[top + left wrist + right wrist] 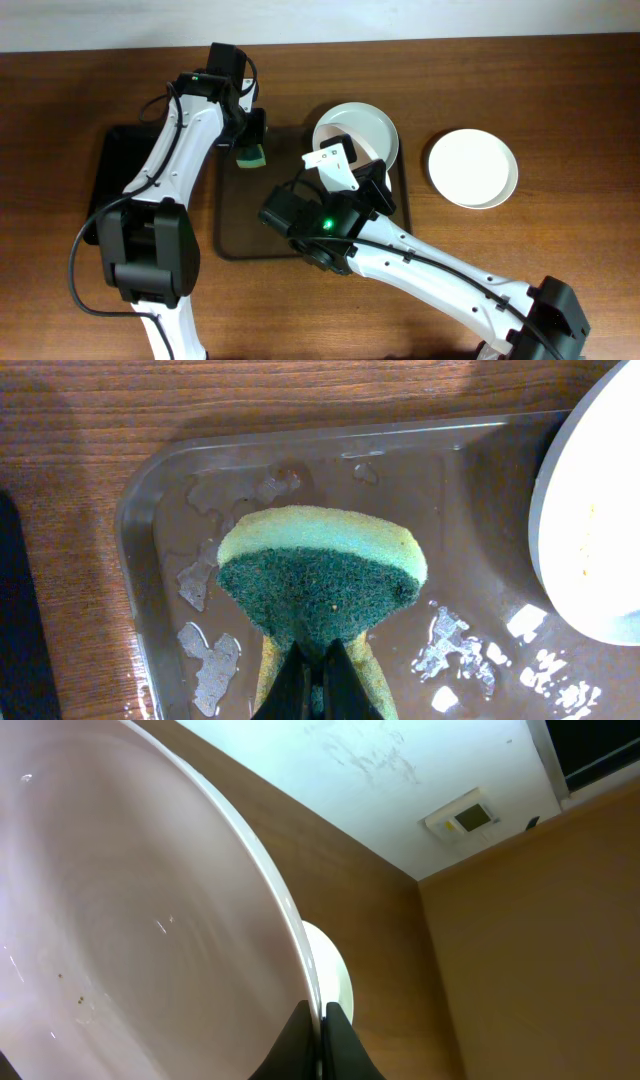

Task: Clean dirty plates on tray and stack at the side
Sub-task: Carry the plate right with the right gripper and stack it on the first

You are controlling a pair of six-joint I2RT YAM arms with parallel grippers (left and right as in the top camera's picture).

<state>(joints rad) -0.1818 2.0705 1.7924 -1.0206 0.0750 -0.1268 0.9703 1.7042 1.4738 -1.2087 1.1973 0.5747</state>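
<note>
My right gripper (pixel 372 170) is shut on the rim of a white plate (pixel 356 135) and holds it tilted over the far right of the dark-brown tray (pixel 232 215). In the right wrist view (pixel 322 1012) the plate's face (pixel 120 920) fills the left, with small brown specks low down. My left gripper (pixel 252 140) is shut on a green and yellow sponge (pixel 322 575) over the tray's wet far left corner (pixel 160 490); the edge of another plate, resting on the tray, shows at the right. A third white plate (pixel 473 168) lies on the table to the right of the tray; it also shows in the right wrist view (pixel 332 975).
A smaller black tray (pixel 115 165) lies left of the brown tray, partly under my left arm. Water patches (pixel 210 670) lie on the brown tray's floor. The wooden table (pixel 560 90) runs to a white wall at the back.
</note>
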